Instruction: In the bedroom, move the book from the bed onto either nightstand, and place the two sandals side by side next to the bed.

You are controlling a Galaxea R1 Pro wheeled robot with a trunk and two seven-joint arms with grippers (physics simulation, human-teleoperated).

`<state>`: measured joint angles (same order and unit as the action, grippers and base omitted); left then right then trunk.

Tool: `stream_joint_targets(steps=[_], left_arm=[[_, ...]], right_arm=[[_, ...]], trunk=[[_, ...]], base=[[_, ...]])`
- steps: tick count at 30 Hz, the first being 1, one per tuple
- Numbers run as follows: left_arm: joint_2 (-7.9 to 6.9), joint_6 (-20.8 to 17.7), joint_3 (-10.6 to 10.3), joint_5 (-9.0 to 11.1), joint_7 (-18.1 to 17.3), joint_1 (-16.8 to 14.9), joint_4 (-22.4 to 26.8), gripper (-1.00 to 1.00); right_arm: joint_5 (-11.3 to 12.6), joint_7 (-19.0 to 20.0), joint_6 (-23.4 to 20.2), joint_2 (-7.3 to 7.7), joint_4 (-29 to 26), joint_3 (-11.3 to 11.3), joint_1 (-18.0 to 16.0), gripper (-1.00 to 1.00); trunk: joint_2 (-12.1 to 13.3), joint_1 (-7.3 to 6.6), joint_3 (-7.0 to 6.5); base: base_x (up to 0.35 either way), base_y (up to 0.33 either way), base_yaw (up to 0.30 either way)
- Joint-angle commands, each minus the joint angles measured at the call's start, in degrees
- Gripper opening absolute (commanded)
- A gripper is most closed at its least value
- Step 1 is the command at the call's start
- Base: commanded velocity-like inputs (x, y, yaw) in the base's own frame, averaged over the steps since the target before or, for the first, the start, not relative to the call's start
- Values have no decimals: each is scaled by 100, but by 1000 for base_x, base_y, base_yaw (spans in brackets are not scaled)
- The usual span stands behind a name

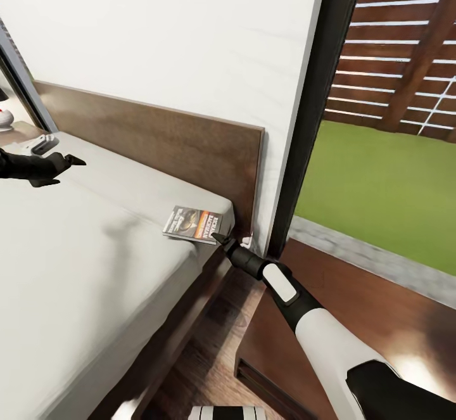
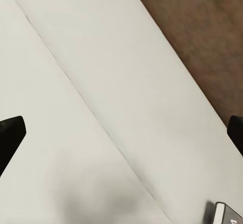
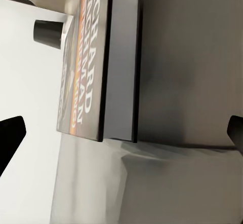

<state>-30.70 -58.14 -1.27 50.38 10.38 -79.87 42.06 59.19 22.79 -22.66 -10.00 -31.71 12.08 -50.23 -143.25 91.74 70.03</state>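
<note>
I find the book (image 1: pixel 193 224) lying flat on the bed (image 1: pixel 95 268), at the mattress corner nearest the headboard (image 1: pixel 164 144) and just above the nightstand (image 1: pixel 354 337). My right gripper (image 1: pixel 218 238) sits at the book's outer edge with its fingers (image 3: pixel 11 135) spread wide and holding nothing. My left gripper (image 1: pixel 66 161) hovers over the far side of the mattress, fingers likewise apart and empty.

Bright, even daylight enters through the window (image 1: pixel 386 173) at the right. The mattress (image 1: pixel 76 249) carries a soft grey arm shadow; a glare spot marks the glossy nightstand (image 1: pixel 405 366). Head view shows wide-angle stretching at its edges. In the right wrist view, the book (image 3: pixel 91 57) appears close and slightly soft.
</note>
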Motion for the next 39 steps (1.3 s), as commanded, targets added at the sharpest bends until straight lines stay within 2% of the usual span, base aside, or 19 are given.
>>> stream_joint_targets(steps=[1,39], left_arm=[[-6,-13,-13,60,55,-3,5,100],[-6,-13,-16,60,61,-1,5,100]], right_arm=[[35,4,-19,0,2,7,-4,100],[49,34,-14,0,-14,99,-4,100]], trunk=[[-2,-1,5],[-2,-1,7]], base=[[0,0,0],[0,0,0]])
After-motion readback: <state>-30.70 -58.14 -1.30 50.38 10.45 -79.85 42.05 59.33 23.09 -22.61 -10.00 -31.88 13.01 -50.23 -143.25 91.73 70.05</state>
